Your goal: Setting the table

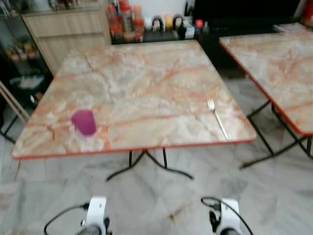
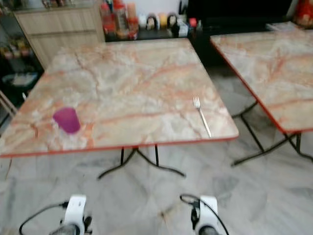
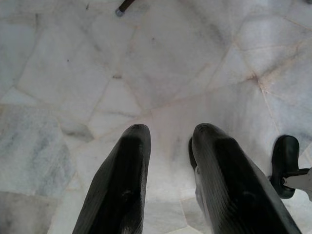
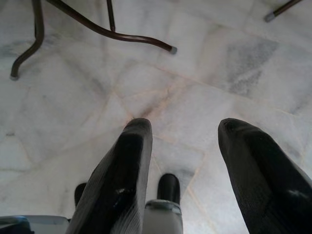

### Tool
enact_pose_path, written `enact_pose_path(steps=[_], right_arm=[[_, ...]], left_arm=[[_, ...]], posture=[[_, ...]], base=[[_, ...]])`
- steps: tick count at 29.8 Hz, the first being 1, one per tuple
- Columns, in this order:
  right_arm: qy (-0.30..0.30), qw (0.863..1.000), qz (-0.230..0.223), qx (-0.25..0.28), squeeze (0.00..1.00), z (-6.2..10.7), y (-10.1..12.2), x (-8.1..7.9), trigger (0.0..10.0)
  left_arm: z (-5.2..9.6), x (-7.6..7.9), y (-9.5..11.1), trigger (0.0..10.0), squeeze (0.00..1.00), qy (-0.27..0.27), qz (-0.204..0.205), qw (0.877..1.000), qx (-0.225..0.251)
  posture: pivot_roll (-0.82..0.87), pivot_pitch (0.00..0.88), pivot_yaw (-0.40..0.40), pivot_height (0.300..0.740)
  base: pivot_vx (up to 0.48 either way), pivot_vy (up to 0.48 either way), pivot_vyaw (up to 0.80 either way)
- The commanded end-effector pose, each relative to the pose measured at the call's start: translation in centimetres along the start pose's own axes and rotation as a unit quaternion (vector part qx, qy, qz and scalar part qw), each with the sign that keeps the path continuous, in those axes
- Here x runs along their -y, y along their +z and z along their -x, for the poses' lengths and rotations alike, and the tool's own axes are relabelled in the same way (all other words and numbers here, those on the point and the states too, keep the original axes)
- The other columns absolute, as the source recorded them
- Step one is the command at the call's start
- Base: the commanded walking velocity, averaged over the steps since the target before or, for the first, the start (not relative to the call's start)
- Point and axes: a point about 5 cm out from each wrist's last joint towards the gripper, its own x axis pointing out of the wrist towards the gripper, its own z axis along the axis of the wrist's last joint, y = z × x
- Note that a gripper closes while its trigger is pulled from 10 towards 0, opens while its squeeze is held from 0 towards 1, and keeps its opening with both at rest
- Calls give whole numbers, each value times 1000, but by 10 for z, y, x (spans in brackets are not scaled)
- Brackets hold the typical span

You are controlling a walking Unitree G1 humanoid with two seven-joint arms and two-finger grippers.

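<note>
A marble-patterned table [image 1: 146, 78] with a red edge stands in front of me. A purple cup [image 1: 84, 122] sits upright near its front left corner. A silver fork [image 1: 217, 117] lies near the front right corner, tines pointing away from me. Both arms hang low over the floor, wrists at the bottom of the head views. My left gripper [image 3: 170, 134] is open with nothing between its black fingers, pointing down at the floor. My right gripper [image 4: 185, 126] is also open and empty above the tiles.
A second marble table [image 1: 279, 58] stands to the right, with a gap of floor between the two. Black folding legs [image 4: 97, 29] of the near table reach onto the pale marble floor. A wooden cabinet [image 1: 63, 29] and a shelf of bottles [image 1: 124, 22] lie beyond.
</note>
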Motion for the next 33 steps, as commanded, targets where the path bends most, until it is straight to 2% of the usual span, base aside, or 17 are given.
enact_pose_path(steps=[1, 9, 21, 33], right_arm=[[-1, 1000, 3, -8, 0, 1, -4, 1, 10000], [-2, 1000, 7, -10, 0, 1, -4, 1, 10000], [-3, 1000, 0, -11, 0, 1, -4, 1, 10000], [-2, 1000, -2, -7, 0, 0, -2, 1, 10000]], left_arm=[[0, -2, 0, 10000, 0, 3, -2, 1000, -2], [0, -2, 1, 10000, 0, 2, -4, 1000, 0], [0, -4, -1, 10000, 0, 4, -3, 1000, -2], [0, -3, 1, 10000, 0, 2, 7, 1000, 3]], posture=[[-55, 0, 39, 740], [-53, 0, 38, 740], [-50, 0, 39, 740], [-54, 0, 35, 740]], base=[[285, 0, 0], [329, 0, 473], [335, 0, 0], [0, 0, 0]])
